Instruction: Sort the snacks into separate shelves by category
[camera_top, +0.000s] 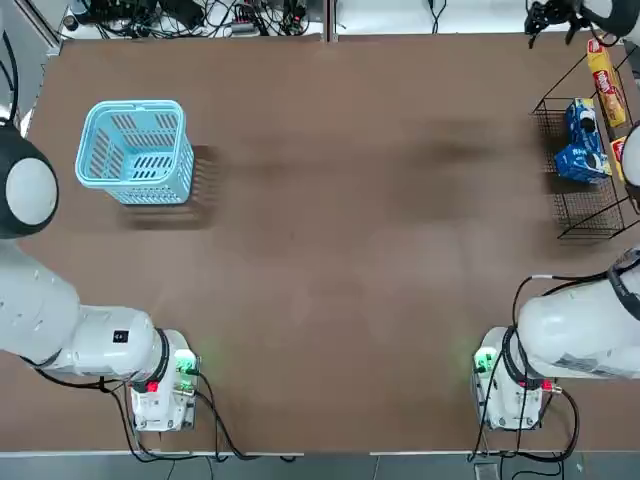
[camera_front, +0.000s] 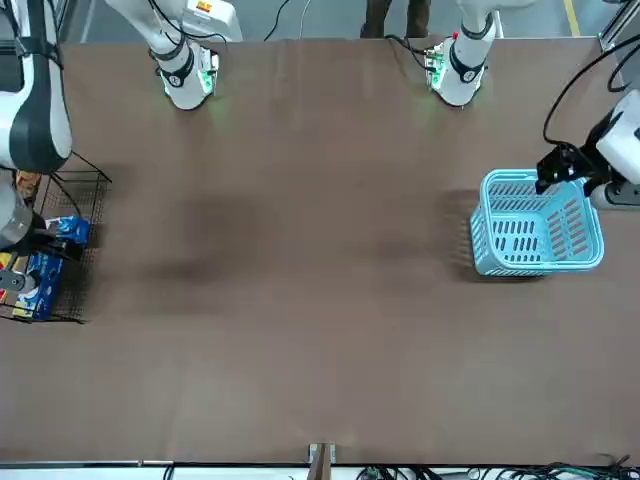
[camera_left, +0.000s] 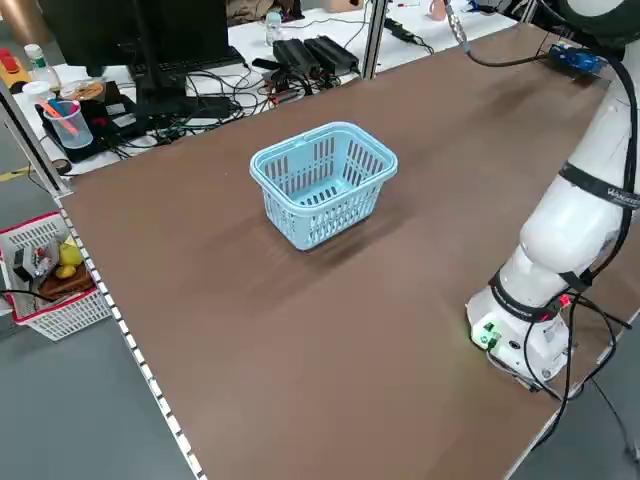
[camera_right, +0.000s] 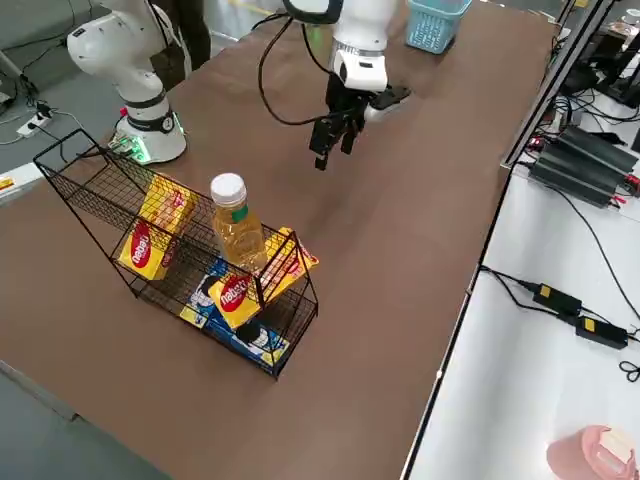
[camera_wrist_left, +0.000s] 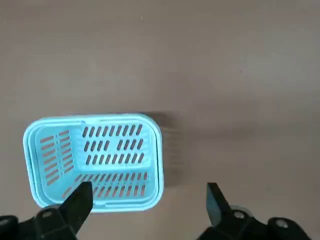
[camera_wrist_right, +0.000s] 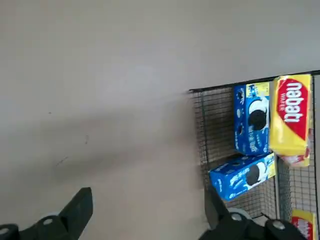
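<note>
Only the right side view shows a clear white-capped bottle (camera_right: 238, 230) in the black wire-mesh rack (camera_right: 95, 180); both grippers, left gripper (camera_wrist_left: 147, 202) and right gripper (camera_wrist_right: 147, 205), gape wide, empty.

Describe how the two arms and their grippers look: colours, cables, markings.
Both arms have glossy white rounded shells with black joint bands. Each base shows a green light and red fittings, with black cables trailing off. The left gripper and right gripper carry black angular fingers. A small black label marks the left arm.
</note>
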